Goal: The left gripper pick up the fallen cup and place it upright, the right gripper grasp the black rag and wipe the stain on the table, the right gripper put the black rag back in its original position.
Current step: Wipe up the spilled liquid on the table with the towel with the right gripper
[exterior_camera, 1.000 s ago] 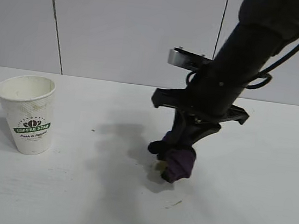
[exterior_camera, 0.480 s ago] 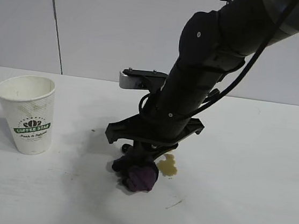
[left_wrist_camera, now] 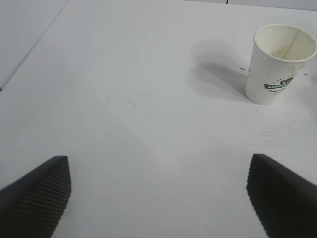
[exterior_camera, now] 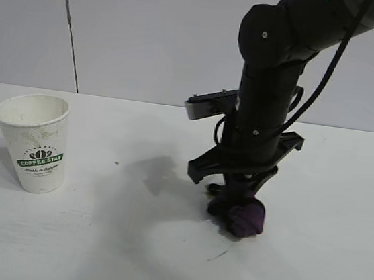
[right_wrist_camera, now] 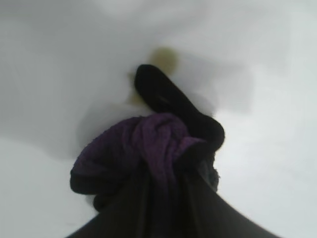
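the right gripper (exterior_camera: 240,199) clamps a lumpy purple-and-black rag (exterior_camera: 244,216) against the white table (exterior_camera: 95,237) over an olive stain (right_wrist_camera: 166,57), while the white cup (exterior_camera: 33,141) stands upright at far left

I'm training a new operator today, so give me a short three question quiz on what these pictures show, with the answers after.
1. True or false: the fallen cup is lying on its side.
2. What is the right tool clamped on? A) the cup B) the black rag C) nothing
3. Fill in: the left tool has its fingers ____, with nothing between them.

Key
1. False: it stands upright on the table, mouth up.
2. B: the rag is pressed down on the tabletop, and the stain shows only in the right wrist view.
3. Open.
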`<action>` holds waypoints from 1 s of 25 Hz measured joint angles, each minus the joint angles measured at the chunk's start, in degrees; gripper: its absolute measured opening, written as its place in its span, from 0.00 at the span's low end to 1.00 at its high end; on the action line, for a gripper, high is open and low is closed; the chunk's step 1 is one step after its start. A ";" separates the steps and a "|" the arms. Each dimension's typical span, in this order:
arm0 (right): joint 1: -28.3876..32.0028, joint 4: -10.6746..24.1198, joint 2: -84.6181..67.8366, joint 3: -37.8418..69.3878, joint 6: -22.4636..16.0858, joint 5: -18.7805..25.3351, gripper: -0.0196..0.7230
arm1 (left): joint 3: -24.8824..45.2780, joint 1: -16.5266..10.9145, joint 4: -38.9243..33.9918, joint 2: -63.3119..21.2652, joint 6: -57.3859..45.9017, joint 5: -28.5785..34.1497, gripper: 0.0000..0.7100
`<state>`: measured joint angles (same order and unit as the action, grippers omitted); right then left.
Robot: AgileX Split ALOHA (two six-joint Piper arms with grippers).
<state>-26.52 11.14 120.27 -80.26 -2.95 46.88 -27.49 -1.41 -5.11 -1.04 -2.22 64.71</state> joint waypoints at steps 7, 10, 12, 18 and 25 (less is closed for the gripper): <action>2.56 -6.36 0.05 -0.14 -0.14 -1.24 0.15 | 0.00 0.00 0.00 0.00 0.00 0.00 0.98; 0.03 -16.16 0.24 -0.14 4.15 -5.30 0.15 | 0.00 0.00 0.00 0.00 0.00 0.00 0.98; -2.59 -21.99 0.61 -0.14 7.06 -9.26 0.15 | 0.00 0.00 0.00 0.00 0.00 0.00 0.98; -7.55 -25.24 1.61 -0.14 9.07 -20.47 0.15 | 0.00 0.00 0.00 0.00 0.00 0.00 0.98; -4.12 -19.99 4.03 -0.65 4.21 -21.47 0.15 | 0.00 0.00 0.00 0.00 0.00 0.00 0.98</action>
<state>-30.64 -8.85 124.30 -80.91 1.25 25.41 -27.49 -1.41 -5.11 -1.04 -2.22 64.71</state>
